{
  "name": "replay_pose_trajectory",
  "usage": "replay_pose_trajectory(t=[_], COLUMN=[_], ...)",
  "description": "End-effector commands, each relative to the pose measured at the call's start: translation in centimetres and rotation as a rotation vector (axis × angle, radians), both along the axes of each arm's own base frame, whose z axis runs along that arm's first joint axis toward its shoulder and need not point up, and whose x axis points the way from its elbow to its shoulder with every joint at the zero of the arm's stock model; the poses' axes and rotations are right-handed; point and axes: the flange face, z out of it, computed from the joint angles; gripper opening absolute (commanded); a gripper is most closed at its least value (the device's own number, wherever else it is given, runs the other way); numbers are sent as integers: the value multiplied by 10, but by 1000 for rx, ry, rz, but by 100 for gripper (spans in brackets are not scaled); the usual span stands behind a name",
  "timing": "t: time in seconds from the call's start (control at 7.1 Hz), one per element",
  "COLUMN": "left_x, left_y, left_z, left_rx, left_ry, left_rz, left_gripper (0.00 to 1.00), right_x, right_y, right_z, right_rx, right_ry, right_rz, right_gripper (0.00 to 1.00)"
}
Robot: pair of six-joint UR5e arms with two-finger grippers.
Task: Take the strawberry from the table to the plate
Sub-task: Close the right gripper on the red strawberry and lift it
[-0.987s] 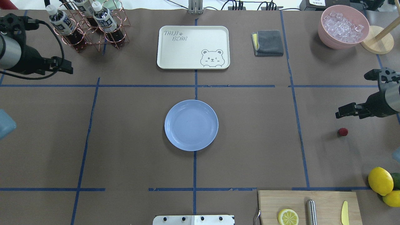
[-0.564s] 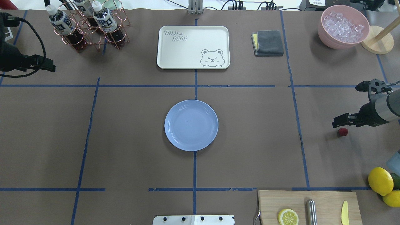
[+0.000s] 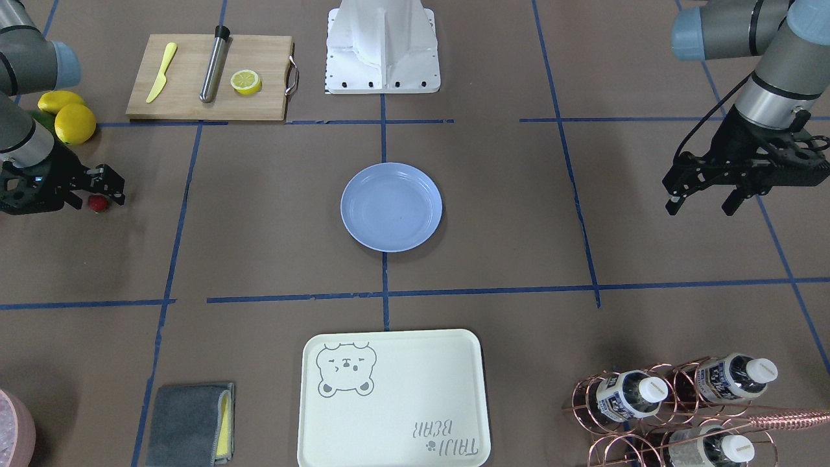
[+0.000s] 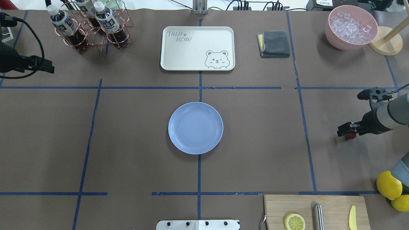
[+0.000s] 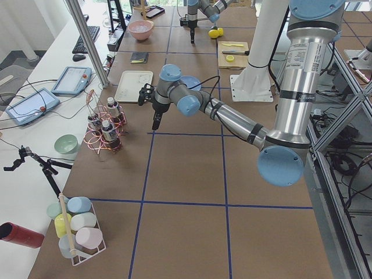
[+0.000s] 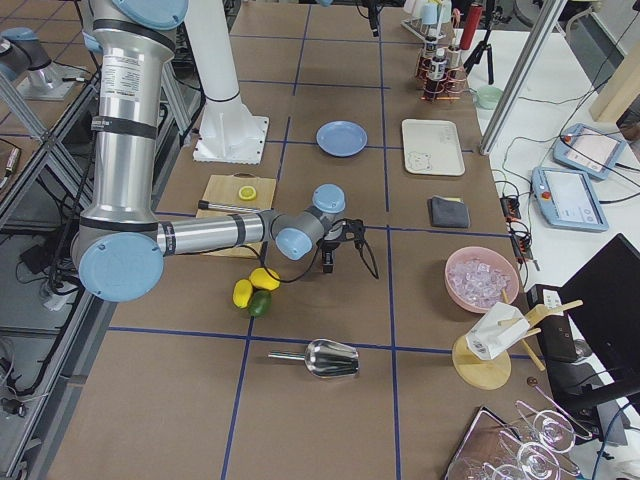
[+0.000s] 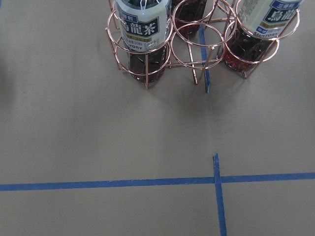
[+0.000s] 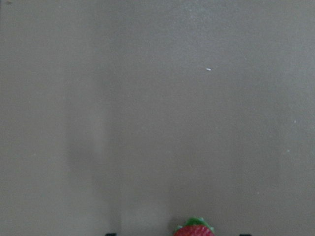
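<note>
The strawberry (image 3: 98, 203) lies on the brown table (image 4: 255, 143) near its right edge, small and dark red. My right gripper (image 3: 102, 196) is low over it, open, with a finger on each side. From overhead only a red sliver of the strawberry (image 4: 351, 136) shows under the right gripper (image 4: 345, 131). In the right wrist view the strawberry (image 8: 194, 229) sits at the bottom edge, green cap up. The light-blue plate (image 4: 195, 127) lies bare at the table's centre. My left gripper (image 3: 701, 202) hangs open and holds nothing, far from both, near the bottle rack.
A cutting board (image 4: 314, 210) with a lemon half, a steel rod and a yellow knife lies at the near right. Whole lemons (image 4: 388, 185) sit beside it. At the back are a cream bear tray (image 4: 197, 48), a grey cloth (image 4: 274, 43), a pink ice bowl (image 4: 351, 27) and a copper bottle rack (image 4: 92, 27).
My right gripper has come down and toward the strawberry, from beside it to straddling it. The left arm has pulled back toward the table's left edge.
</note>
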Motion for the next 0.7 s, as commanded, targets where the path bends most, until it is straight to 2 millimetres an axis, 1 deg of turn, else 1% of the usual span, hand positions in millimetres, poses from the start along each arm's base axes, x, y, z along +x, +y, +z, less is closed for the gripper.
replay_pose_trajectory(t=[0.0,0.14,0.42,0.56], left_x=[0,0,0,1], left_y=[0,0,-1,-1], left_z=[-1,-1,-2,-1], left_rx=[2,2,3,0], left_ry=[0,0,1,-1], left_rz=[-1,-1,-1,-1], left_gripper=[100,100,100,100], right_x=[0,0,0,0], right_y=[1,1,-2,-3], right_z=[1,1,-4,-14], right_rx=[-3,-3,15,36], right_ry=[2,2,-1,-11], right_rz=[-4,-2,-1,2], right_gripper=[54,41,11,0])
